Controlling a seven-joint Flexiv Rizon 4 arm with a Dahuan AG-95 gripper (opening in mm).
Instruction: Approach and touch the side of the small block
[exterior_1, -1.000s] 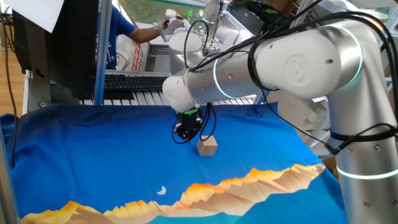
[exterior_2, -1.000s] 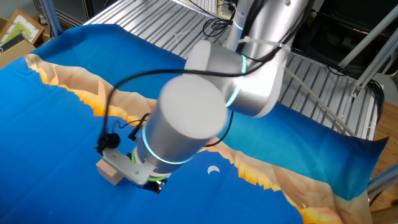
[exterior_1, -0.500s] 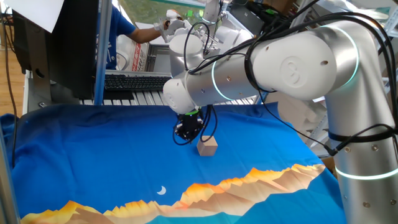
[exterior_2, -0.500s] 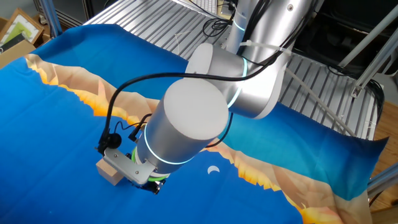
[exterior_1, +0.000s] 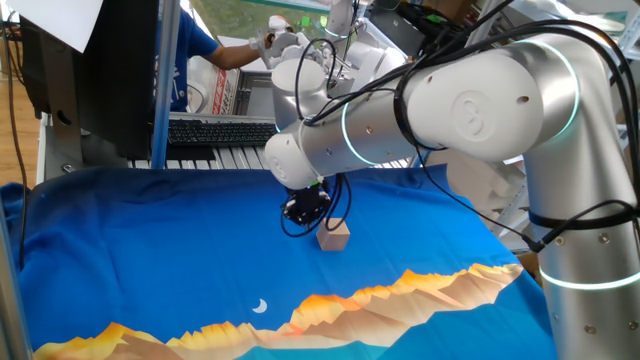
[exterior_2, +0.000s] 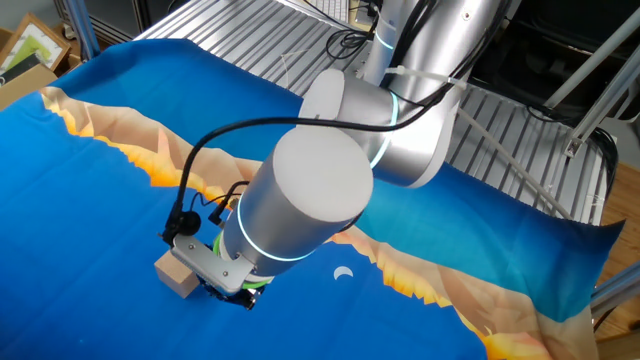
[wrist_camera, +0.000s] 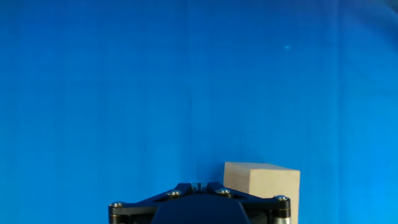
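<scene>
Small block (exterior_1: 334, 236) sits on the blue cloth (exterior_1: 150, 240), just beside the gripper (exterior_1: 303, 209), on its right in one fixed view. In the other fixed view the block (exterior_2: 178, 274) lies right against the gripper (exterior_2: 222, 287); actual contact can't be confirmed. Hand view: block (wrist_camera: 262, 184) at the lower right, next to the black gripper body (wrist_camera: 199, 205). Fingers hidden, so open or closed can't be told. Nothing visibly held.
</scene>
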